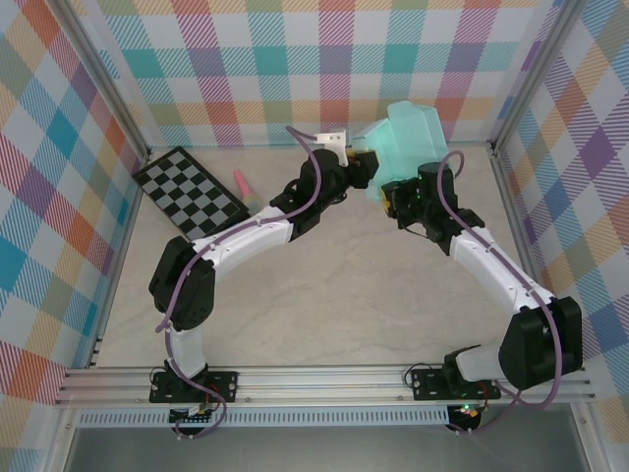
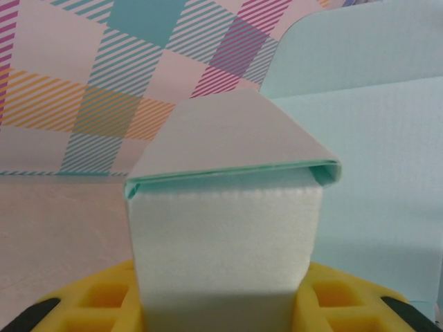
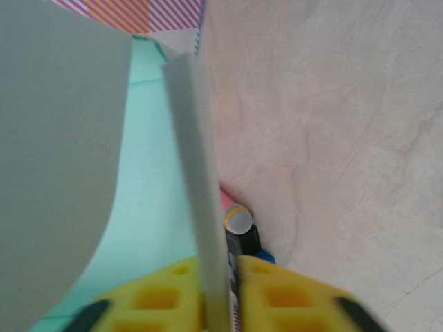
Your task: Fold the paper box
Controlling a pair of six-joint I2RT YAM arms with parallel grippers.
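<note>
Right gripper [image 3: 218, 299] pinches a thin edge of the paper box [image 1: 408, 143], which is raised at the far middle. Left gripper [image 2: 221, 308] is partly open, a folded flap lying between its fingers. Bare table [image 1: 324, 305] lies nearer, checkerboard [image 1: 192, 192] well left.

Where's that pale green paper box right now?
From above, the paper box is at the far side of the table, right of centre near the back wall; the right gripper pinches one panel.
</note>
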